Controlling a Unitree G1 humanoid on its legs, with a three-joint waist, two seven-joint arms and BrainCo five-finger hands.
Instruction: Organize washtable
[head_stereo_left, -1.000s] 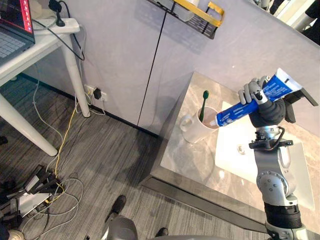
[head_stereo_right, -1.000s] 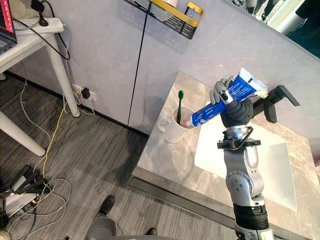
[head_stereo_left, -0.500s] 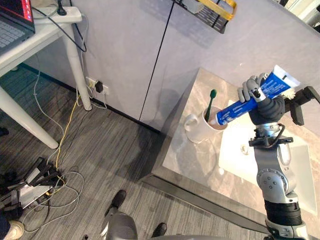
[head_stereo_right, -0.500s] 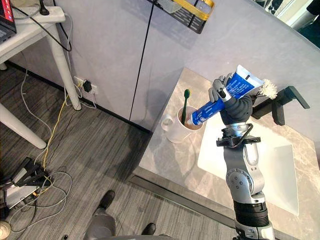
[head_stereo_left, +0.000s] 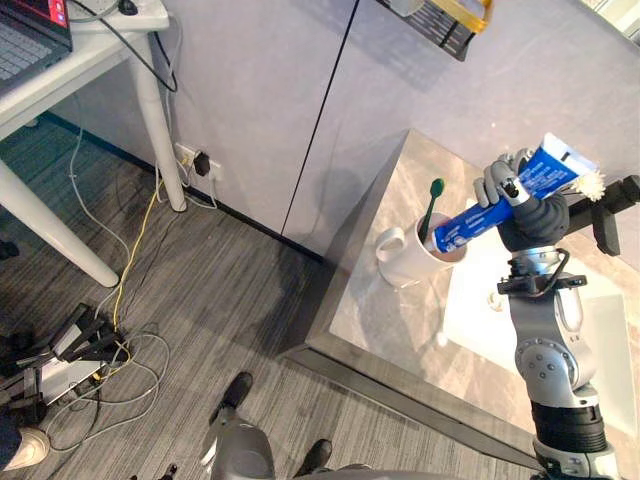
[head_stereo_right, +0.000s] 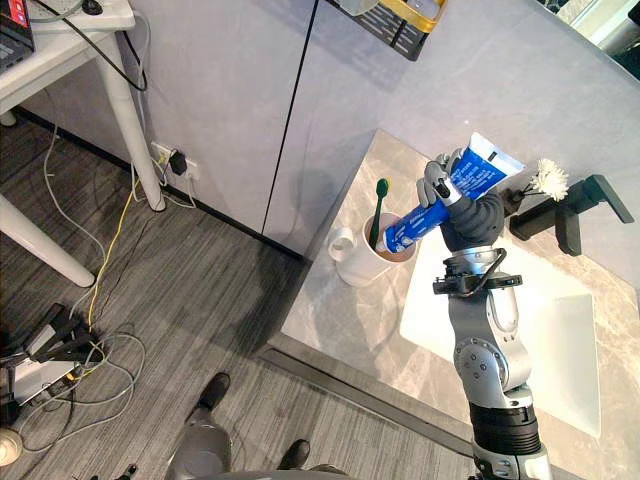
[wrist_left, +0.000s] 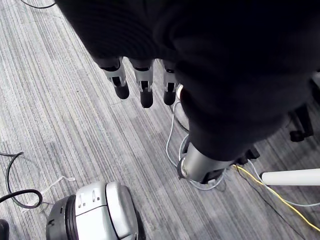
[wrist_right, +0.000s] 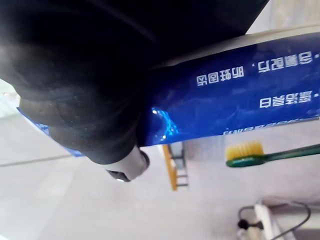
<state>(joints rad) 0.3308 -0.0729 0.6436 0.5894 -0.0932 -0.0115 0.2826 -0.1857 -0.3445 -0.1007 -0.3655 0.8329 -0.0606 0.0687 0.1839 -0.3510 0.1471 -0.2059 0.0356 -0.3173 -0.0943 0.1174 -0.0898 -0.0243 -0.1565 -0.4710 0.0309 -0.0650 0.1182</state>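
Shifted toward one mug's (head_stereo_left: 403, 268) single toothbrush (head_stereo_left: 430, 206): one tube (head_stereo_left: 468, 222), clenched in right hand (head_stereo_left: 499, 184).

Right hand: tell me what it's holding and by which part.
The right hand grips the toothpaste tube around its middle, cap end angled down toward the mug.
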